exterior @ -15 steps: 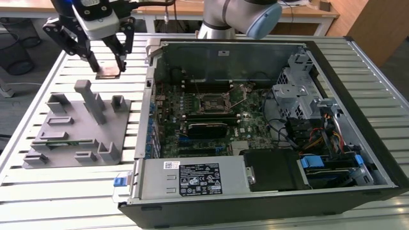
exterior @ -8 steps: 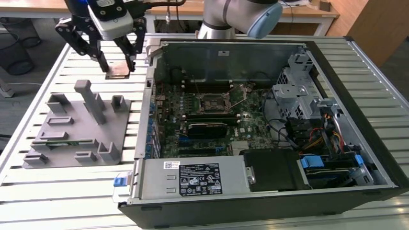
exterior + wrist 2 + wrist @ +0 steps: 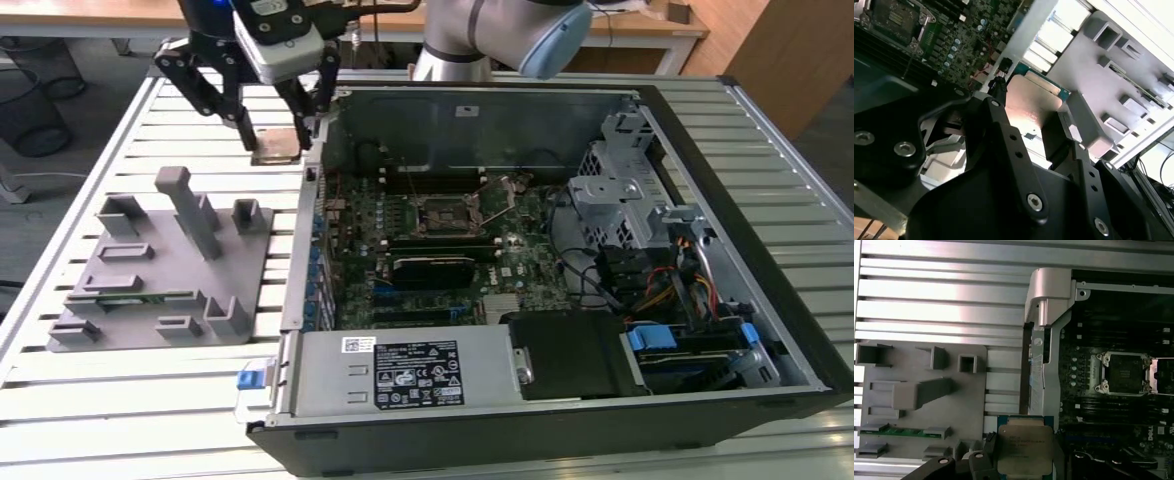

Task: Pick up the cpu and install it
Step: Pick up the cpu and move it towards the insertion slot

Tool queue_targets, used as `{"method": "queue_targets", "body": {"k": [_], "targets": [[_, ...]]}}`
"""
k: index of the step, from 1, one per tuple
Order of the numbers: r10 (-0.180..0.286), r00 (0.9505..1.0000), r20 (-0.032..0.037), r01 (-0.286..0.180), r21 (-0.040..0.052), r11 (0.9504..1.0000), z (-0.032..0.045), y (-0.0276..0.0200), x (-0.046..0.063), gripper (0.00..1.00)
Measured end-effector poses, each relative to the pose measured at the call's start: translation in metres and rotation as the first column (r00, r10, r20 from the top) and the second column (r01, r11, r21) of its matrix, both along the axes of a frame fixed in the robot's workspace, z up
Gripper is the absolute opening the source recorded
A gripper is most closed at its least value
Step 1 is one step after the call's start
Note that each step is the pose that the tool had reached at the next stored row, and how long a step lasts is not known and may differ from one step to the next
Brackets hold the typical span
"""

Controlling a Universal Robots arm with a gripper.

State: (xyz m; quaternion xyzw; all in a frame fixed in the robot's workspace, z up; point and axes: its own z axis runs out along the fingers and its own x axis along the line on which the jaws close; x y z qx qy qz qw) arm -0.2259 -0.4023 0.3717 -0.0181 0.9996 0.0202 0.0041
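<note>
As it hangs between two black fingers point(image 3: 1063, 135), the cpu point(image 3: 276, 148) is pinched by opposite edges, one finger on each side, its silvery metal top turned toward the first wrist camera and its green-edged rim showing past the fingertips. The gripper point(image 3: 278, 140) is thus closed narrowly on the chip and holds it off the slatted table point(image 3: 160, 400). The chip hangs over the strip of table between the grey tray point(image 3: 167, 272) and the side wall of the open computer case point(image 3: 534, 110). A green memory stick point(image 3: 899, 430) lies in a tray slot. Inside the case, the motherboard socket point(image 3: 443, 213) sits well apart from the chip.
</note>
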Motion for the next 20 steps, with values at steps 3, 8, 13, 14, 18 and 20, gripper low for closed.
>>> {"method": "queue_targets", "body": {"k": [3, 8, 13, 14, 18, 20], "targets": [[0.0, 1.0, -0.0002, 0.0, 0.0, 1.0, -0.0002, 0.0, 0.012, 0.53], [0.0, 1.0, -0.0006, 0.0, 0.0001, 1.0, -0.0004, 0.0, 0.03, 0.53], [0.0, 1.0, -0.0009, 0.0, 0.0, 1.0, -0.0007, 0.0, 0.049, 0.53], [0.0, 1.0, -0.001, 0.0, 0.0, 1.0, -0.0007, 0.0, 0.052, 0.53], [0.0, 1.0, -0.0009, 0.0, 0.0, 1.0, -0.0009, 0.0, 0.067, 0.53], [0.0, 1.0, -0.001, 0.0, 0.0, 1.0, -0.001, 0.0001, 0.076, 0.53]]}}
